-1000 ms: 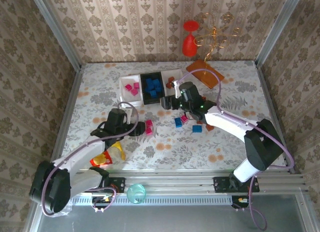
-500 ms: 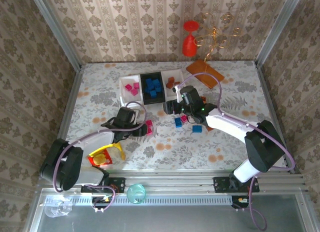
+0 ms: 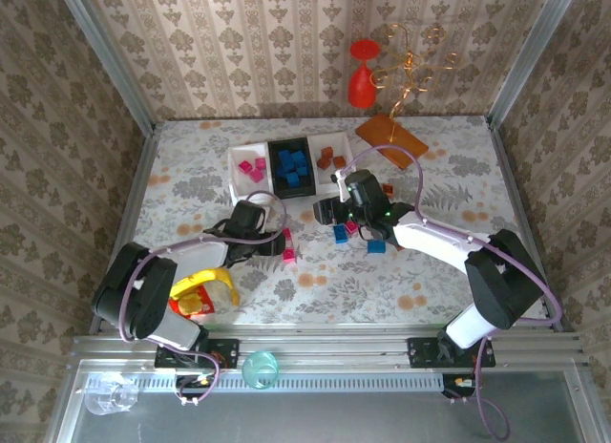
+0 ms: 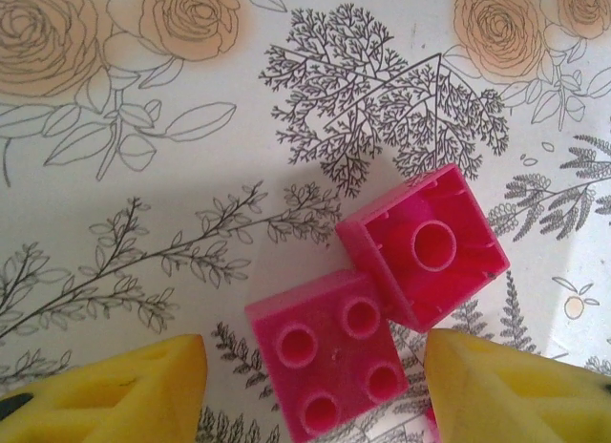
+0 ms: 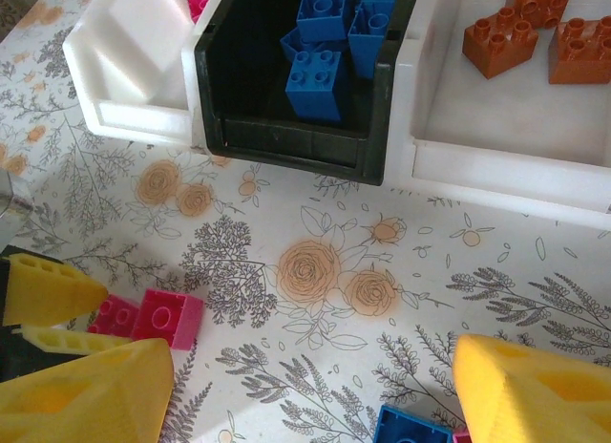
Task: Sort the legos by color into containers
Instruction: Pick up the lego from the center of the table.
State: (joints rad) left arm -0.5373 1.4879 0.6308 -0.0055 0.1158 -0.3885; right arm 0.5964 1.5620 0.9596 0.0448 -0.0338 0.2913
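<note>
Nearest the arm bases, a yellow-and-red toy [image 3: 199, 295] lies on the flowered surface [image 3: 315, 290], close against the left arm [image 3: 181, 257]. Just beyond it the left jaws hang low over the cloth, partly open. Their yellow fingertips [image 4: 105, 386] stand on either side of a studs-up pink brick [image 4: 329, 362], with a gap showing on each side, so nothing is gripped. A second pink brick [image 4: 425, 247], hollow side up, touches the first one's far edge. A little farther in and to the right, the right jaws are spread wide and hold nothing, their fingertips [image 5: 86, 395] hovering over bare cloth short of the trays. Beside the right arm [image 3: 430, 235], two loose blue bricks [image 3: 340, 234] and a loose pink brick [image 3: 351, 227] lie on the surface, well apart from the trays. Farther back, the three containers stand side by side, walls touching. The left white tray [image 5: 129, 114] holds a few pink legos [image 3: 256, 169]. The black tray [image 5: 286, 142] in the middle holds blue legos [image 5: 315, 80]. The right white tray [image 5: 496, 171] holds brown-orange legos [image 5: 496, 44]. To the right of them an orange-brown board [image 3: 391, 139] lies flat at an angle, and a red ornament [image 3: 361, 80] and a gold wire stand [image 3: 412, 66] rise near the back wall.
</note>
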